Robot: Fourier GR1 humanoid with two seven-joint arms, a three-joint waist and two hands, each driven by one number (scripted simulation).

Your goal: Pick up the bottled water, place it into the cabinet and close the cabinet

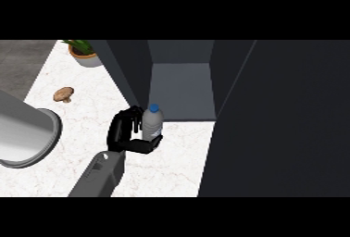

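One hand shows in our head view, coming up from the near edge on a grey forearm at the left of the scene; going by its side, we take it for the left. Its black fingers and thumb are curled round the bottled water, which stands roughly upright in the grasp with its blue cap pointing toward the far side. We see the bottle just in front of the open cabinet, near the left wall of its grey interior and not yet inside. The cabinet's dark door stands open, filling the right of the scene. On the white marble counter a brown mushroom lies well left of the hand, a potted plant sits at the far left, and a large grey round vessel rests at the left edge.
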